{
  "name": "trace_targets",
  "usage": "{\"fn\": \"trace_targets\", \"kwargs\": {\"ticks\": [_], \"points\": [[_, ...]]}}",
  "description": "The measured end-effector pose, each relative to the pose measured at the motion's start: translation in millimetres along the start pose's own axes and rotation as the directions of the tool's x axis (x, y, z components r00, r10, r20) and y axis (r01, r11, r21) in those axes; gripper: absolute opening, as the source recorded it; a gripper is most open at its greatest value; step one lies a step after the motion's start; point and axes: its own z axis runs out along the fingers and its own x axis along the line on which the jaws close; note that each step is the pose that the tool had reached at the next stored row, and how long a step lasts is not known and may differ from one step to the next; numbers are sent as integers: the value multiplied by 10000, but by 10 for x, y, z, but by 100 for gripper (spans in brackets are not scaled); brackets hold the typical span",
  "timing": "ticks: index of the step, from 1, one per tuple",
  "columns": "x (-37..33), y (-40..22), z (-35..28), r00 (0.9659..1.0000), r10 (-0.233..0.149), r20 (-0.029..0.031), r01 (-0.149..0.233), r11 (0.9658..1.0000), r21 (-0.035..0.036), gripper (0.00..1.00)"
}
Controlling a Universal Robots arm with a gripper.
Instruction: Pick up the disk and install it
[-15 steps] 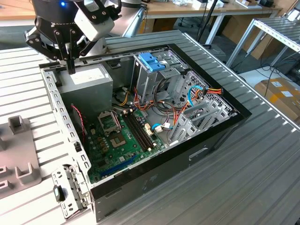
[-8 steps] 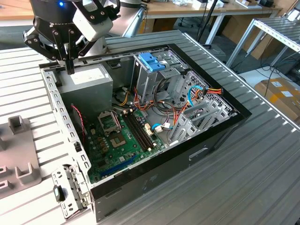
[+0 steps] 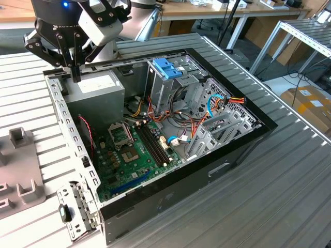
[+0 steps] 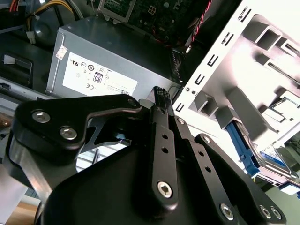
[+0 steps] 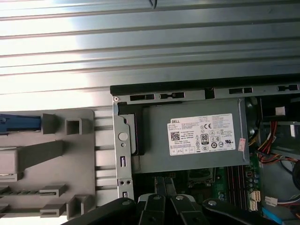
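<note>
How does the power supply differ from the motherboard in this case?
The power supply is a plain grey metal box with a white label; the motherboard is a flat green board studded with slots and connectors. The power supply stands tall in the corner nearest the gripper; the motherboard lies low on the floor. Both sit inside the open computer case.
</note>
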Motion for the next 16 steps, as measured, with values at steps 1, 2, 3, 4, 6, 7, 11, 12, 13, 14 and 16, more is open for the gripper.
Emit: {"fn": "trace_targets", "kwargs": {"ticks": [1,2,3,4,6,7,11,12,13,14,16], "points": [[3,0,0,10000,0,-1,0,10000,0,11],[5,0,0,10000,0,0,0,10000,0,11],[9,-1,-1,10000,0,0,0,10000,0,11],[11,-1,-1,10000,0,-1,0,10000,1,11],[16,-1,-1,10000,0,0,0,10000,1,11],[18,-1,-1,10000,0,0,0,10000,0,11],[31,-2,-1,10000,0,0,0,10000,0,11],[34,-3,-1,10000,0,0,0,10000,0,11],[38,-3,-1,10000,0,0,0,10000,0,11],[42,-3,-1,10000,0,0,0,10000,0,11],[48,-4,-2,10000,0,0,0,10000,0,11]]}}
